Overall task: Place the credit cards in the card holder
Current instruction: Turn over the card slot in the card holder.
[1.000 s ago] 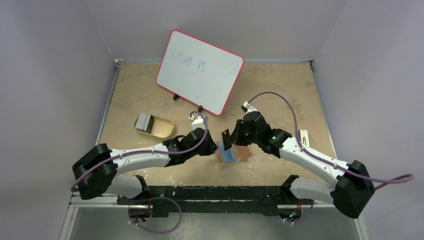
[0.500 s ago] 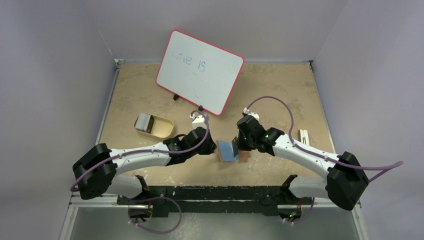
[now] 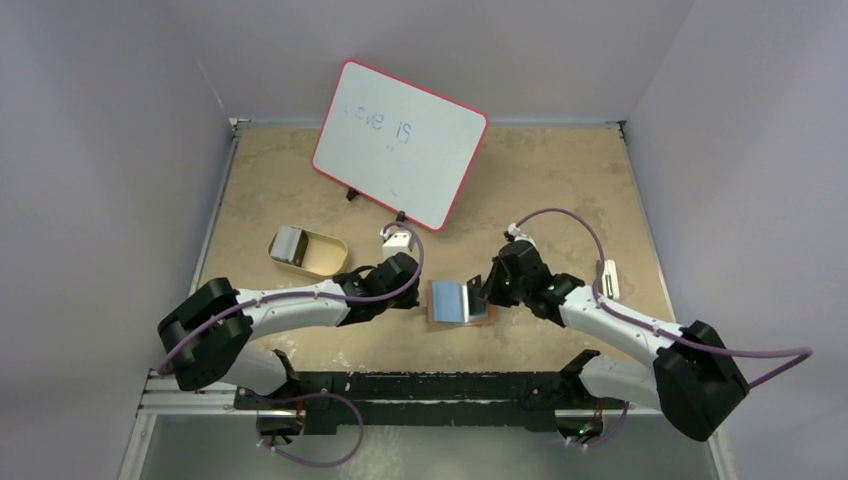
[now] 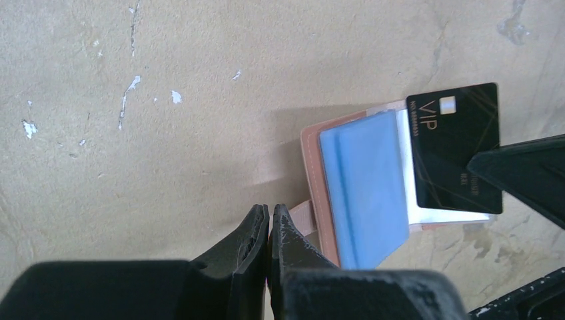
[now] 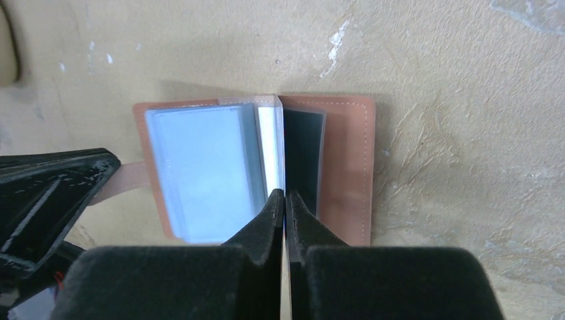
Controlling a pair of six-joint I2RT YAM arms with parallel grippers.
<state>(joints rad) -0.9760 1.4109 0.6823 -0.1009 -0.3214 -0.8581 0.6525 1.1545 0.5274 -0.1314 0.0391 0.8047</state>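
Showing VIP card (image 4: 453, 157) face, left wrist only

A red-rimmed whiteboard (image 3: 400, 142) stands tilted at the far side of the scuffed tan table (image 3: 560, 180), with faint writing that reads "love is". A tan oval tray (image 3: 322, 256) lies near the left edge. A small white object (image 3: 608, 277), too small to tell what it is, lies near the right edge.
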